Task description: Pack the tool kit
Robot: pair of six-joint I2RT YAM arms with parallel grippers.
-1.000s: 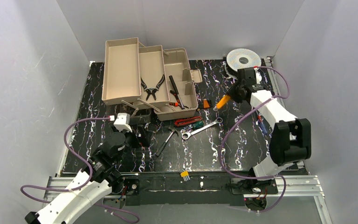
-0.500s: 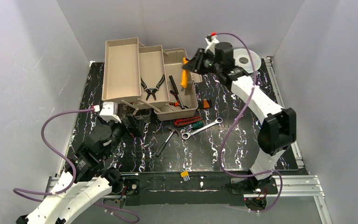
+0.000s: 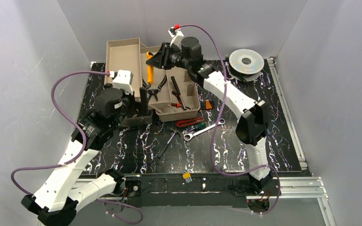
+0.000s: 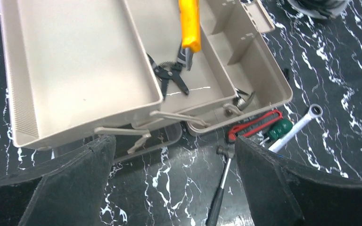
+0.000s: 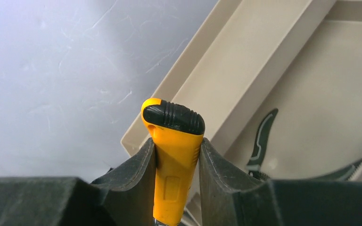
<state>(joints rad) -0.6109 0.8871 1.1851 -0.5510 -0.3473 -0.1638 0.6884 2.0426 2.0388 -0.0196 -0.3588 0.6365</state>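
Swung right claw point(image 3: 156, 60) from the desk's point(image 3: 264, 122) right side across to the toolbox point(image 3: 122, 70). It's clamped on the yellow knife point(image 3: 149, 73), hanging over the pliers point(image 4: 169, 75) in the middle tray point(image 4: 148, 28). Left claw point(image 4: 172, 146) gapes wide, empty, by the toolbox's front edge.

The left arm point(image 3: 66, 169) and right arm point(image 3: 226, 92) have white shells, black joints and purple cables point(image 3: 53, 92) looping to the wrists, and the left gripper point(image 4: 172, 140) has black, rough-textured fingers point(image 4: 75, 183).
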